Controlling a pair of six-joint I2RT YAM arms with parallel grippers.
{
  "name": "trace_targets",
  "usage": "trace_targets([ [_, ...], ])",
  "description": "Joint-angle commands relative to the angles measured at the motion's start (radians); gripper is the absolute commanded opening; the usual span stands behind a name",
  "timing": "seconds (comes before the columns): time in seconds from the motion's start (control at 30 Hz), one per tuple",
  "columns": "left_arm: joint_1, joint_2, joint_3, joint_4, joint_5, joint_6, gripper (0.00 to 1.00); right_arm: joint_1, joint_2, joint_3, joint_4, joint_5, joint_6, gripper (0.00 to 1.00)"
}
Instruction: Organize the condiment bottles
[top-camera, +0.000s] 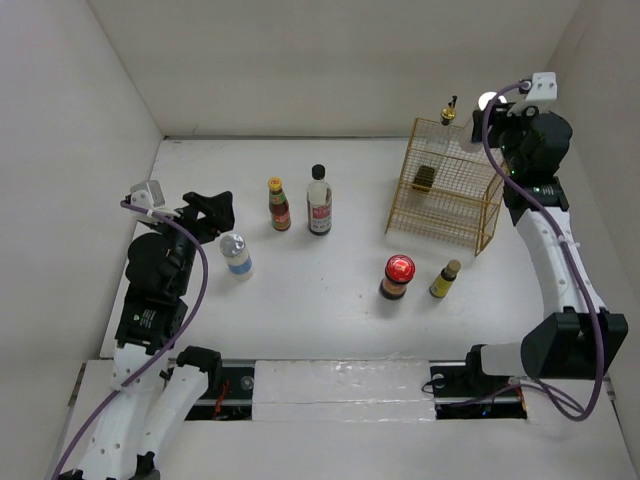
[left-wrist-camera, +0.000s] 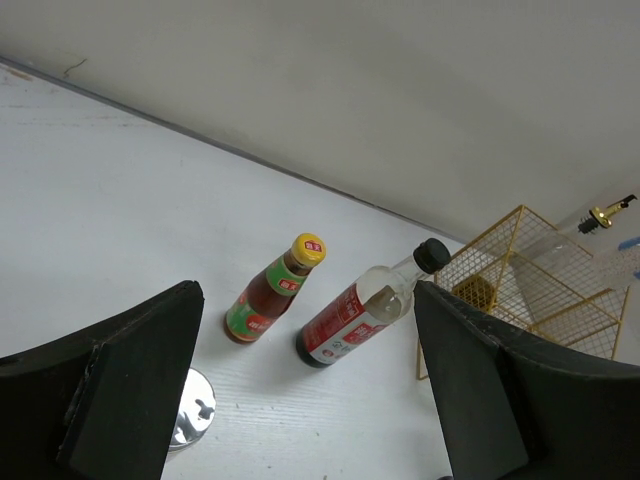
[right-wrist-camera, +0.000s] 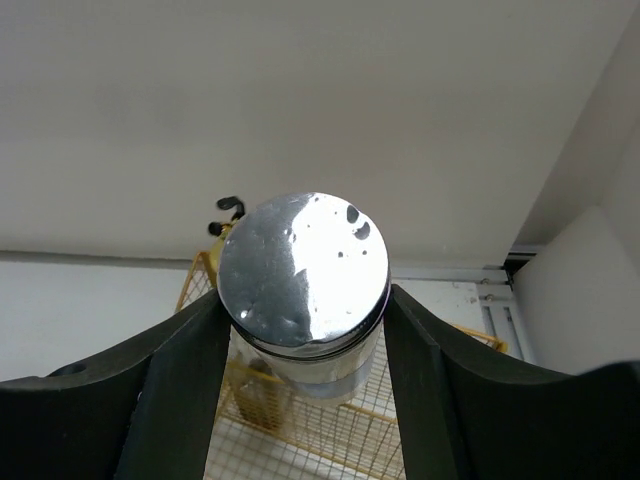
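My right gripper (top-camera: 500, 112) is shut on a silver-lidded jar (top-camera: 488, 100), held above the far right corner of the gold wire basket (top-camera: 445, 190); in the right wrist view the jar (right-wrist-camera: 305, 270) sits between my fingers (right-wrist-camera: 180, 370). My left gripper (top-camera: 207, 213) is open and empty, just left of a second silver-lidded, blue-labelled jar (top-camera: 236, 254). A yellow-capped bottle (top-camera: 279, 204) and a black-capped clear bottle (top-camera: 319, 201) stand mid-table. A red-lidded dark jar (top-camera: 397, 277) and a small gold-capped bottle (top-camera: 445, 279) stand in front of the basket.
A bottle with a gold and black pourer top (top-camera: 449, 110) stands at the basket's far edge. White walls enclose the table on the left, back and right. The left wrist view shows both bottles (left-wrist-camera: 275, 290) (left-wrist-camera: 365, 318) ahead and the basket (left-wrist-camera: 520, 270) beyond.
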Motion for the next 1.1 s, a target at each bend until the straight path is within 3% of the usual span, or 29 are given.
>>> trace_targets([
  [0.0, 0.002, -0.001, 0.001, 0.052, 0.01, -0.003, 0.82, -0.052, 0.04, 0.115, 0.093, -0.089, 0.022, 0.39],
  [0.57, 0.002, 0.019, 0.01, 0.052, 0.01, -0.003, 0.82, -0.072, 0.193, 0.108, 0.126, -0.121, 0.042, 0.39],
  [1.07, 0.002, 0.01, 0.01, 0.052, 0.01, -0.003, 0.82, -0.023, 0.316, 0.014, 0.126, -0.054, 0.08, 0.48],
])
